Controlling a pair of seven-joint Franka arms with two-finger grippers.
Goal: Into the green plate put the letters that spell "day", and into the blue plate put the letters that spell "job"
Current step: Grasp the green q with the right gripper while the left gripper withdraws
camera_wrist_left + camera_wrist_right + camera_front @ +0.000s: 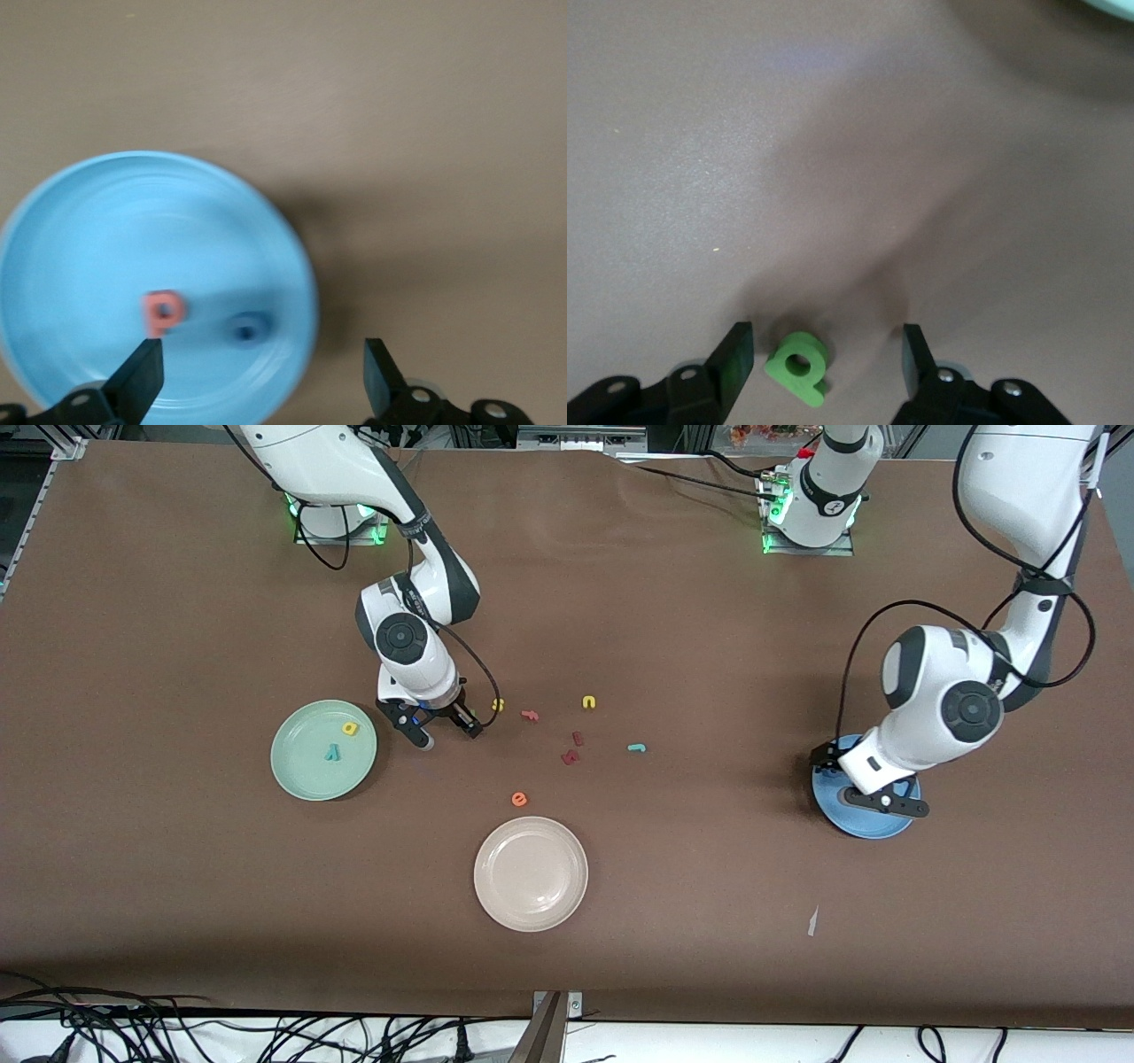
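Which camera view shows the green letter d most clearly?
The right wrist view: the green letter d lies on the table between the right pincer's open fingers. In the front view that pincer hides it. The left wrist view does not show it.

High front camera facing both arms; close downward wrist cameras, blue plate [864,819] shared with left wrist.

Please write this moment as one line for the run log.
left gripper: open over blue plate, b and o inside | right gripper: open jaws around green d on table
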